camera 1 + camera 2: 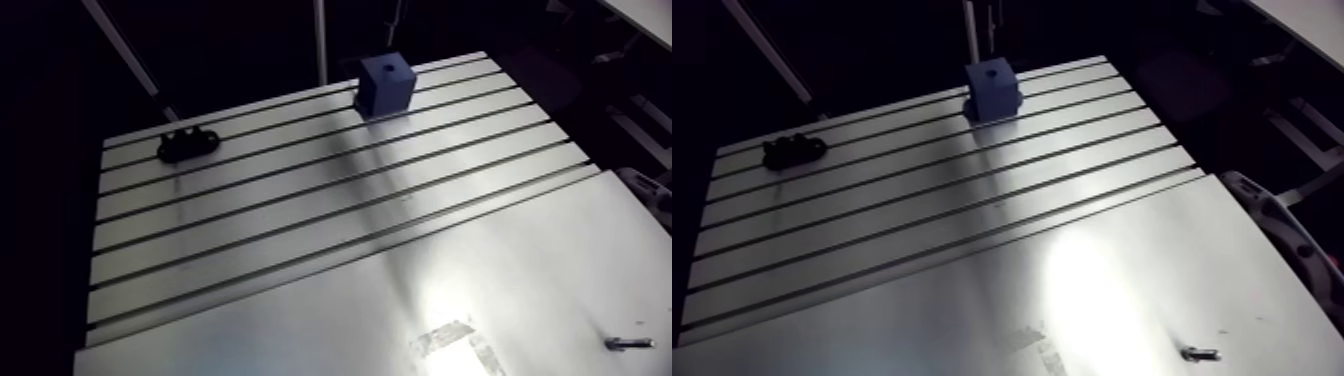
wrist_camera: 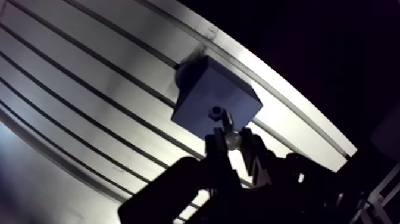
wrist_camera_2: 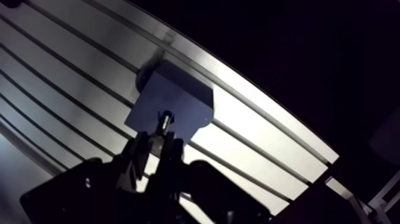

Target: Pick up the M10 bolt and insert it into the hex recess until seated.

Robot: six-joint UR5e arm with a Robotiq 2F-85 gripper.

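Note:
A blue block (image 2: 217,98) stands on the slotted table near its far edge, and in the arm view this block (image 1: 387,85) is at the back. A small dark recess (image 2: 215,111) opens in its top face. In the wrist view my gripper (image 2: 232,143) is shut on a metal bolt (image 2: 230,132), held upright between the fingers. The bolt's lower end hangs just above the block's top, right beside the recess. I cannot tell whether it touches. The gripper itself is too dark to make out in the arm view.
A black clamp-like part (image 1: 187,145) lies on the slotted table (image 1: 300,210) at the back left. A second small bolt (image 1: 630,343) lies on the smooth plate (image 1: 520,270) near the front right. A patch of tape (image 1: 450,340) sits on that plate.

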